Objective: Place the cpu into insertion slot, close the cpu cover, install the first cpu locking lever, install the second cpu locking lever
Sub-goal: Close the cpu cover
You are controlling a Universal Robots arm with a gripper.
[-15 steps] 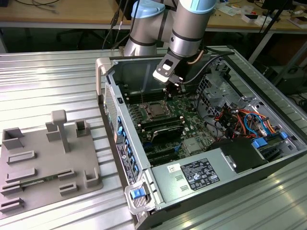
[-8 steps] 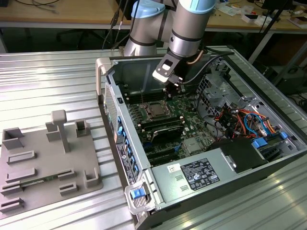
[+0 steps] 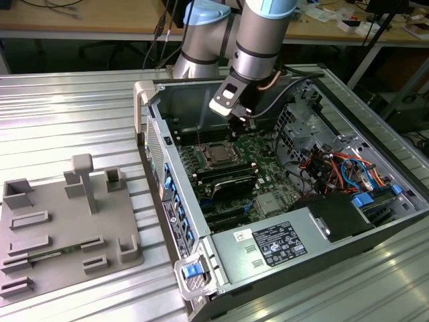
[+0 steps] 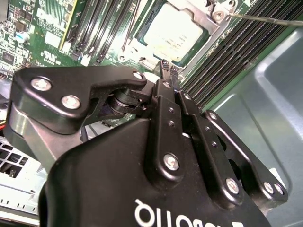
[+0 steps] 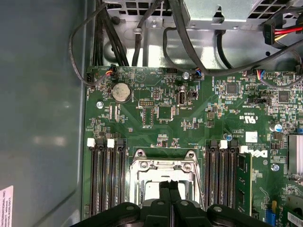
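Black linkage and screws of the gripper (image 4: 166, 67) sit closest in the second wrist view, and its two slim fingers (image 4: 162, 111) are clenched tip against tip with nothing seen between them. Just beyond the tips lies the cpu (image 4: 173, 30), its pale metal top flat and level inside the insertion slot (image 4: 140, 34). The cpu cover (image 4: 209, 22) is down around it, its silvery frame bordering the chip. A thin metal locking lever (image 4: 265, 19) runs from the cover's corner out over the long black memory slots (image 4: 236, 52); whether it is latched I cannot tell

In the first wrist view the closed tips hang over the near edge of the cover, with memory slots on both sides of it and a round coin cell (image 5: 121, 92) farther off on the green circuit board (image 5: 142, 127).

In the exterior view the arm (image 3: 258, 33) reaches down into the open computer case (image 3: 151, 127) from 12 o'clock, and the chip lies at about 7 o'clock from the gripper, close below it. The power supply (image 3: 275, 245) lies at 5 o'clock from the chip, and the drive cage with coloured cables (image 3: 335, 164) at 3 o'clock. A grey fixture plate (image 3: 67, 228) lies on the ribbed metal table (image 3: 67, 114) at 9 o'clock of the case, well apart from the gripper
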